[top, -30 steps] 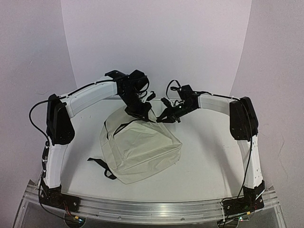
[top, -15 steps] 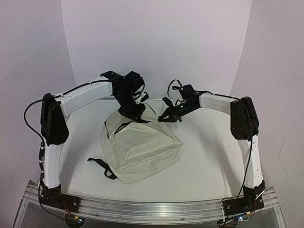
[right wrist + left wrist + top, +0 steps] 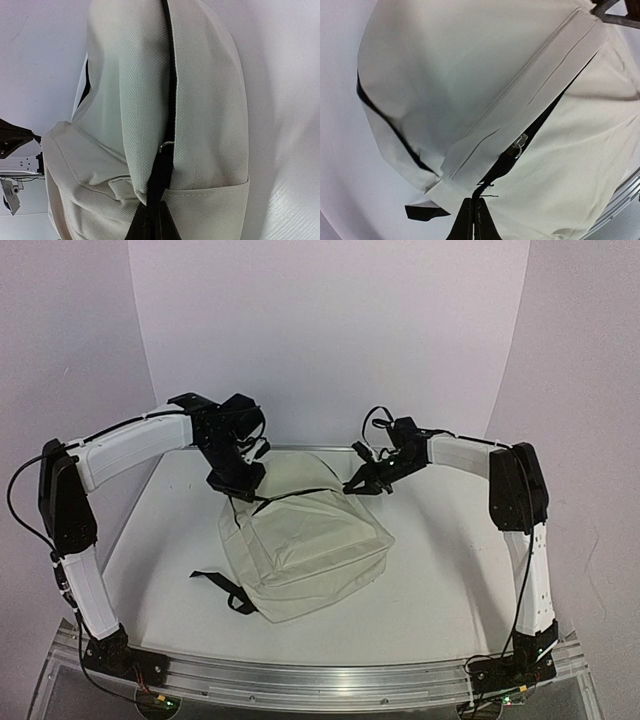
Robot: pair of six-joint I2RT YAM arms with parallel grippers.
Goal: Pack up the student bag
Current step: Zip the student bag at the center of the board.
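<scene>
Slumping cream student bag [image 3: 305, 550], black-strapped

Bright, even light; student bag [image 3: 300, 550] casts soft shadow; closeups slightly blurred.

White table [image 3: 440, 565], aluminium front rail [image 3: 330, 678], pale curved backdrop [image 3: 330, 335]

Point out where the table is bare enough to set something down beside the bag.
Bare table lies right of the bag, up to the right arm, and left of its loose strap, up to the left arm. The far side is crowded: left hand and right hand both pinch the bag's top there.
</scene>
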